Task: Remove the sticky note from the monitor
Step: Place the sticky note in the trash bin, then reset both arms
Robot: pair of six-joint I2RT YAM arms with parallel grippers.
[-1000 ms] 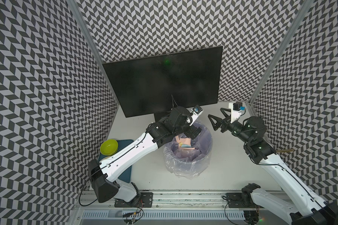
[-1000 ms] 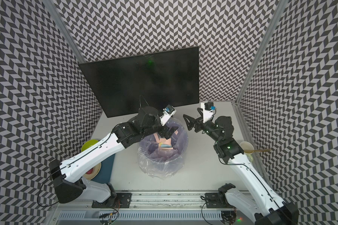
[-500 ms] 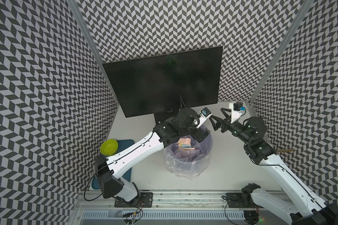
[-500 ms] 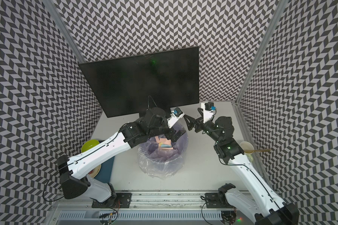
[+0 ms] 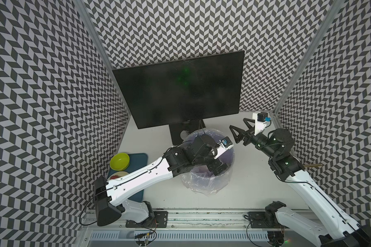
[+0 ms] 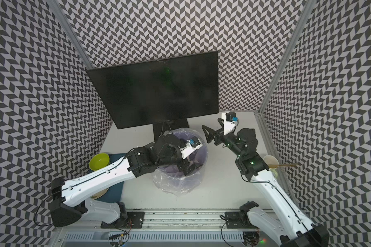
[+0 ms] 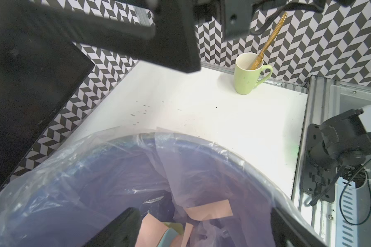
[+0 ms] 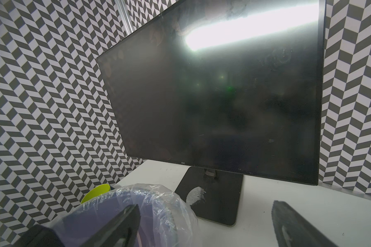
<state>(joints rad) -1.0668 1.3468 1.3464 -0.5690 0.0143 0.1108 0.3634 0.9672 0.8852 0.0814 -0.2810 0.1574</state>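
Sticky note: none on the monitor (image 5: 180,92); pink slips (image 7: 152,231) lie in the bin (image 7: 223,147) beneath my spread left gripper (image 7: 204,213); right gripper (image 5: 237,123) spread too.

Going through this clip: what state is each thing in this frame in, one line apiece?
monitor: upright, screen dark, nothing stuck on it.
bin: lined with plastic, pink sticky notes inside.
left hand: open, empty, over the bin.
right hand: open, empty, beside the bin.
mug: upright, spoon standing in it.
green bowl: upright, empty.
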